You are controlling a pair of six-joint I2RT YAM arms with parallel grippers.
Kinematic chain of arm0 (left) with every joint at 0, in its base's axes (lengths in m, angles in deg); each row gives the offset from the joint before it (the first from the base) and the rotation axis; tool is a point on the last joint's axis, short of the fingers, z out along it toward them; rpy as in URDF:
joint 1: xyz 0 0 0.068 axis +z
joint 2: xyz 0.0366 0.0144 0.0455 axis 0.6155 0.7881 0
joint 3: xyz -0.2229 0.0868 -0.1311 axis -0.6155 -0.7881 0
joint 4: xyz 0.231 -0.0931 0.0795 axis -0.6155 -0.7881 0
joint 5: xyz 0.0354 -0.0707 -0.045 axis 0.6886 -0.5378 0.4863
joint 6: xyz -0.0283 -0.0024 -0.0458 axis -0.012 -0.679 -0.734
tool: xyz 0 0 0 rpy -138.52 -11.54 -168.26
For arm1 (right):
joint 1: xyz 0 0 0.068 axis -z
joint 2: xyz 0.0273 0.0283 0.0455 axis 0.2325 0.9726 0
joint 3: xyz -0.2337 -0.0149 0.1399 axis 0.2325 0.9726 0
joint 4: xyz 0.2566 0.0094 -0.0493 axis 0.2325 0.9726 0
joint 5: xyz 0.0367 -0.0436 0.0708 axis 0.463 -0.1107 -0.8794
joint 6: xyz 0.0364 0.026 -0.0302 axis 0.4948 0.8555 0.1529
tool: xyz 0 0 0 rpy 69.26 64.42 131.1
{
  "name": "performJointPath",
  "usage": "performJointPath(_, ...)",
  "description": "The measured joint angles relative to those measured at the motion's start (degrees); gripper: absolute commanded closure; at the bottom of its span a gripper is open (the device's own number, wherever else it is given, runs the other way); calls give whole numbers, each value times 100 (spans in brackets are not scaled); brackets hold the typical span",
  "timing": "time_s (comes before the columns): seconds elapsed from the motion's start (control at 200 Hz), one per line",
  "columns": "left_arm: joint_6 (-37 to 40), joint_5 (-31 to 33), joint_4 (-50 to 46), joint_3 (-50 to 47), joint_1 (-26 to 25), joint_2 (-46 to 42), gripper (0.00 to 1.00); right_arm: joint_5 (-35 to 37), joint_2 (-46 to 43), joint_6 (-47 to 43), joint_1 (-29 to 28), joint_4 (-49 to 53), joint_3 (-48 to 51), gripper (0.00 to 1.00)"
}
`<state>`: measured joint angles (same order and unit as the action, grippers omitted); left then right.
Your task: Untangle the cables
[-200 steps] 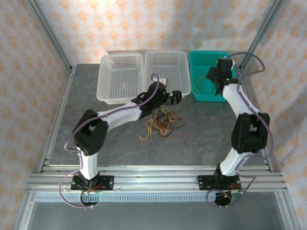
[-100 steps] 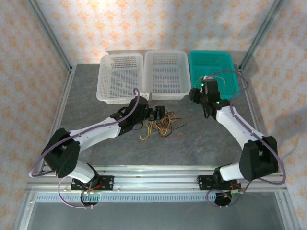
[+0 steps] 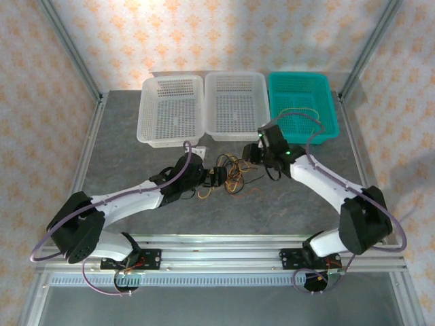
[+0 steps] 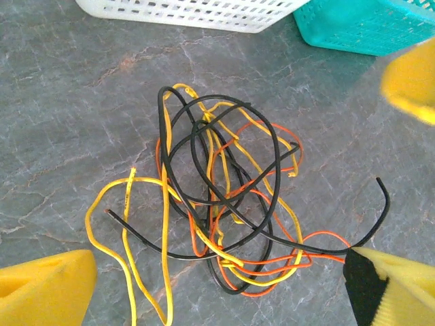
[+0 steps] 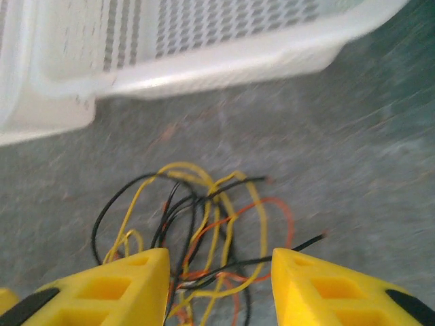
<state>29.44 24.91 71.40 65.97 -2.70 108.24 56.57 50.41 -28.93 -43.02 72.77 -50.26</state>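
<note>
Thin curly cables in yellow, black and orange-red [image 4: 224, 197] lie as one loose tangle on the grey stone-patterned tabletop [image 3: 136, 156], near its middle and just in front of the baskets; from above the knot [image 3: 230, 178] is small and partly covered by both wrists, so you cannot follow single strands there. Your left gripper [image 3: 219, 175] hangs low over the tangle with its yellow fingers spread wide, nothing clamped; in its own camera the gripper [image 4: 214, 285] is cut off at the bottom corners, and an orange and a black end run right up to the dark tip of one finger, though contact is hard to judge. A blurred yellow shape at that view's upper right edge is too cropped to identify. Your right gripper [image 3: 253, 155] comes in from the far right side, also spread and holding nothing; its view is motion-blurred, with the gripper [image 5: 217, 272] straddling the near part of the cables [image 5: 204, 224], whose lower loops vanish behind the fingers. Two white perforated plastic baskets [image 3: 173, 109] sit side by side at the far edge, the teal plastic basket [image 3: 325, 95] beside them holding a single yellow strand [image 3: 299, 111]. Bare tabletop lies open left of the tangle and toward the near rail; the white basket wall stands close behind it.
</note>
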Motion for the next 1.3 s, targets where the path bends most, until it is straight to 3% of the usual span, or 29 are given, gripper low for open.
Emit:
performJointPath(0.511,-605,153,981,-702,0,0,5,-59,1174,319,-629,-24,-317,62)
performJointPath(1.106,-621,433,1285,-1154,0,-603,4,470,1784,608,-638,42,-859,73)
performJointPath(1.297,-619,435,1373,-1314,-9,-787,4,483,1709,903,-638,-57,-621,85)
